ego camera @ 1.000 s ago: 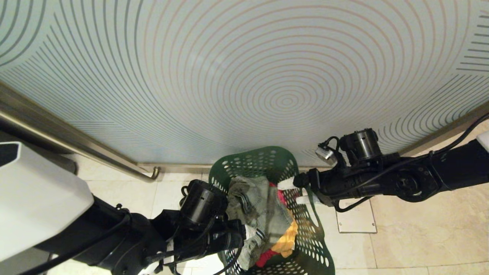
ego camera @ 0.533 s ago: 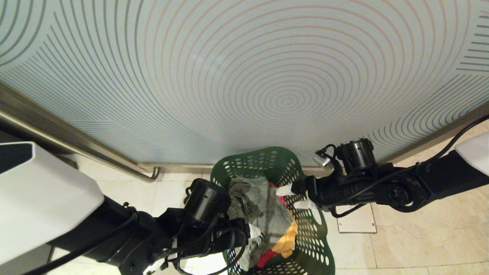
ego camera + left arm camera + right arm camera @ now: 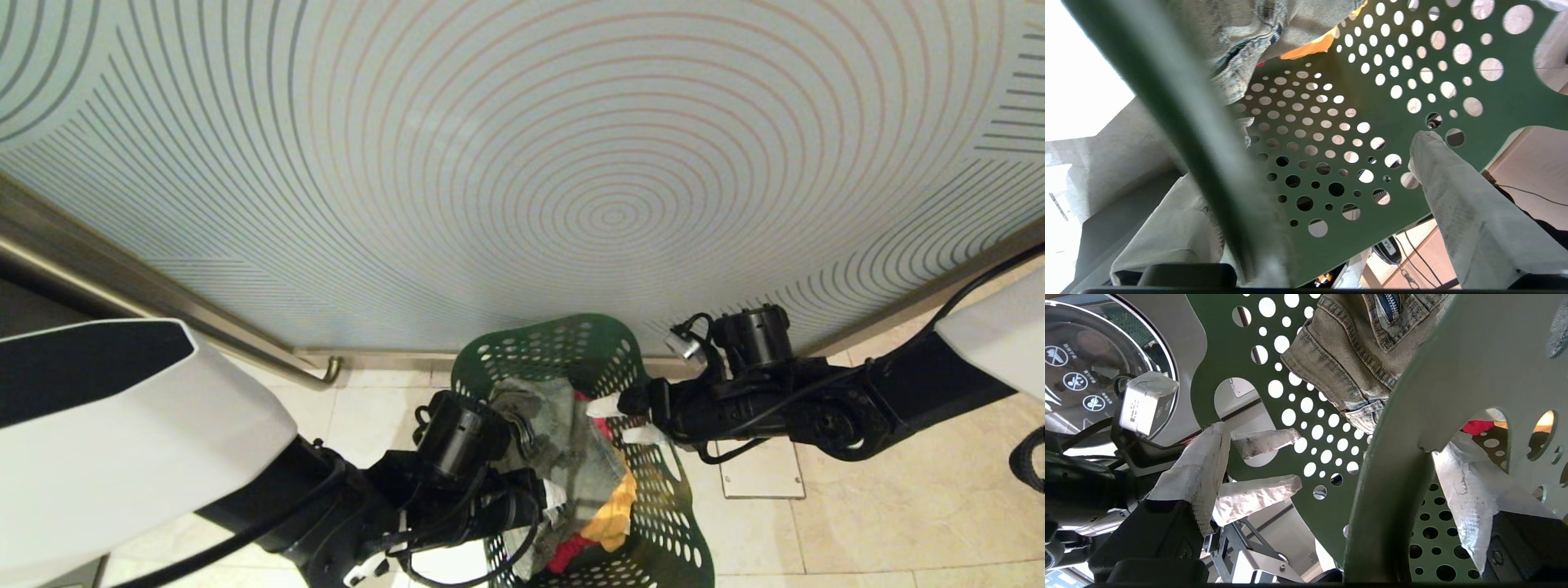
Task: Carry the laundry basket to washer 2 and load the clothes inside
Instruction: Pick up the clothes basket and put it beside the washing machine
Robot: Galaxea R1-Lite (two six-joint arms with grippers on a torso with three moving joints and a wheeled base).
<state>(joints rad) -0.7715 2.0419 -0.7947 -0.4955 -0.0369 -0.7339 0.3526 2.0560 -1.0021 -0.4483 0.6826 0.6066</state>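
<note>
In the head view, the left gripper [image 3: 545, 500] sits at the left rim of the laundry basket [image 3: 682, 523], its black wrist covering most of the fingers. The left wrist view shows what that hides: the fingers spread wide, the green rim running between them, one taped finger [image 3: 1457, 196] lying against the perforated wall, without squeezing it. The basket stands on the pale tiled floor [image 3: 882, 506] against a frosted glass panel [image 3: 522, 163] patterned with rings. The clothes [image 3: 571, 441] are heaped inside: faded denim on top, a yellow-orange piece and a red one beneath. On the right, the right gripper [image 3: 624, 418] reaches over the opposite rim, white fingertips apart. The right wrist view shows its fingers straddling the rim, the denim's zipper close by, the left gripper's taped fingers [image 3: 1257, 496] at the far handle cut-out, and beyond them a chrome-ringed round washer door [image 3: 1094, 367]; its number cannot be read.
</note>
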